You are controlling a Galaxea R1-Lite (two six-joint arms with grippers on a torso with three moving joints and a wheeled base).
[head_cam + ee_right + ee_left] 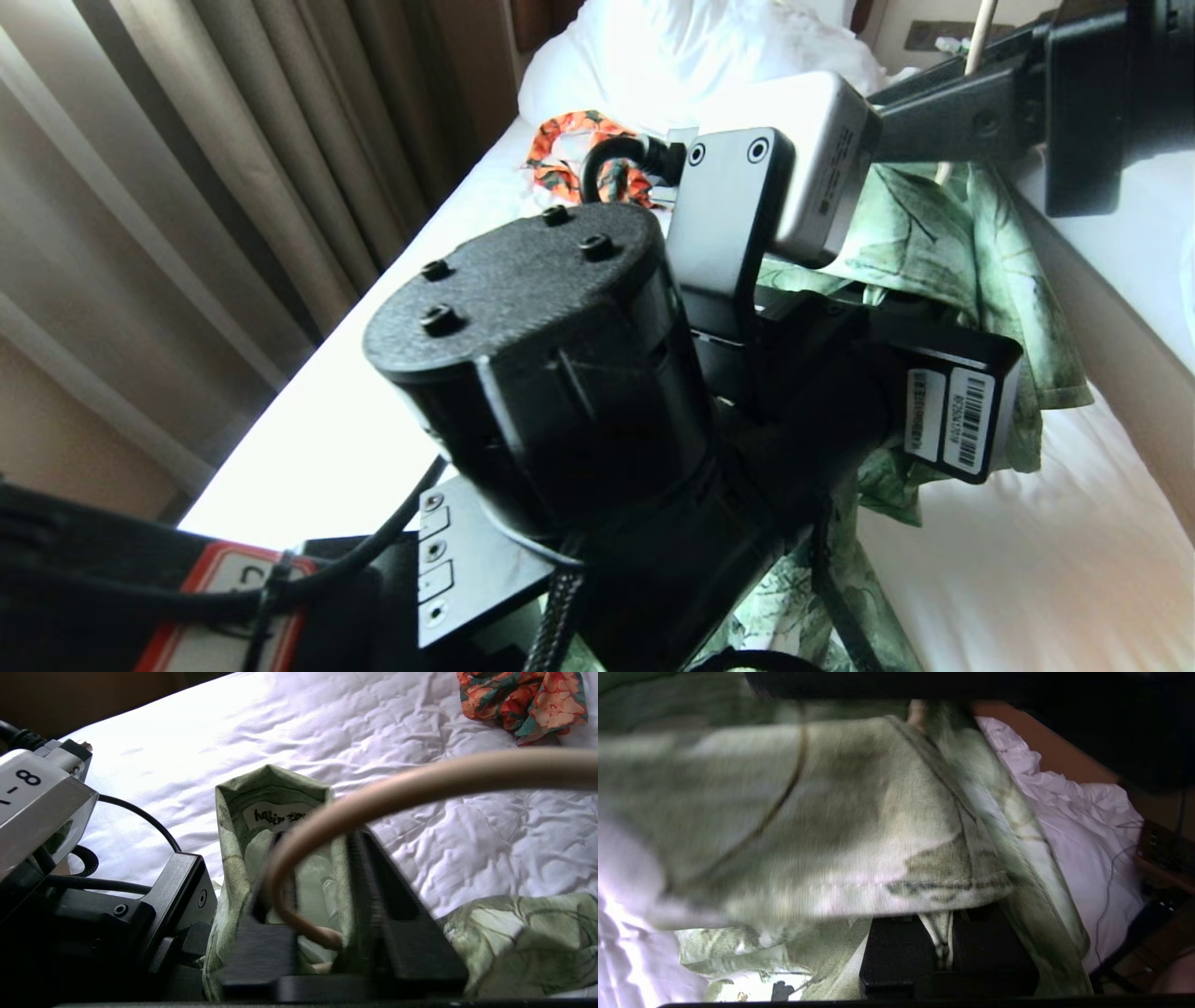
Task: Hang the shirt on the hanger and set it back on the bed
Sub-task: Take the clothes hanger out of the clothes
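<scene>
The green leaf-print shirt (990,252) hangs bunched between my two arms above the bed (1027,560). My left gripper (941,947) is shut on a fold of the shirt (831,812), pinched between its black fingers (896,952). In the head view the left arm (560,373) hides its own fingers. My right gripper (320,835) is shut around the shirt's collar (233,826), with its white neck label (275,816) upright. The hanger's cream hook (420,781) curls down between the same fingers. A thin piece of the hanger (980,33) shows beside the right arm.
An orange-and-green floral garment (583,154) lies on the sheet near the white pillows (691,47). Beige curtains (187,187) run along the bed's left side. A wooden bedside unit with cables (1162,849) stands beyond the sheet. The left wrist's camera (37,802) sits close beside the right fingers.
</scene>
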